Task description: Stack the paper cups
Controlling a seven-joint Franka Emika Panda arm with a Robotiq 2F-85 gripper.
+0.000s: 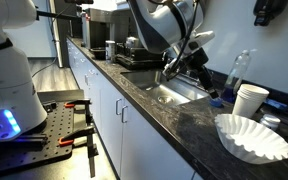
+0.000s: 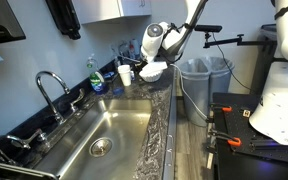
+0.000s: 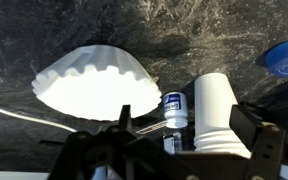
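Cups first: in an exterior view a white paper cup (image 1: 250, 100) stands upright on the dark stone tabletop (image 1: 184, 125), just behind the ruffled coffee filters (image 1: 252, 137) and beside a clear bottle (image 1: 239, 70). The arm hangs over the tabletop, its tool (image 1: 184, 62) lifted well clear of the cup; from here I cannot tell whether the jaws are spread or closed, and nothing shows between them.

Over to the opposite exterior angle: the sink (image 2: 104, 135) fills the foreground, and far down the tabletop (image 2: 159, 130) the filters (image 2: 152, 71) sit with a cup (image 2: 125, 75) just beside them, the arm leaning above. Too small to read the tool there.

Wrist view now: the filters (image 3: 94, 85) loom large, and a cup (image 3: 213, 105) sits to their right, close to the tool's dark frame at the bottom edge. It seems ringed near its rim, perhaps several cups already nested, though that is hard to confirm. A small blue-labelled container (image 3: 174, 105) stands between filters and cup; a blue lid (image 3: 287, 57) lies at the far right.

My read: the approach is on. Best done by centring over the cup's rim, jaws spread wide, descending straight, and keeping clear of the filters, which would crumple or drag at a touch.
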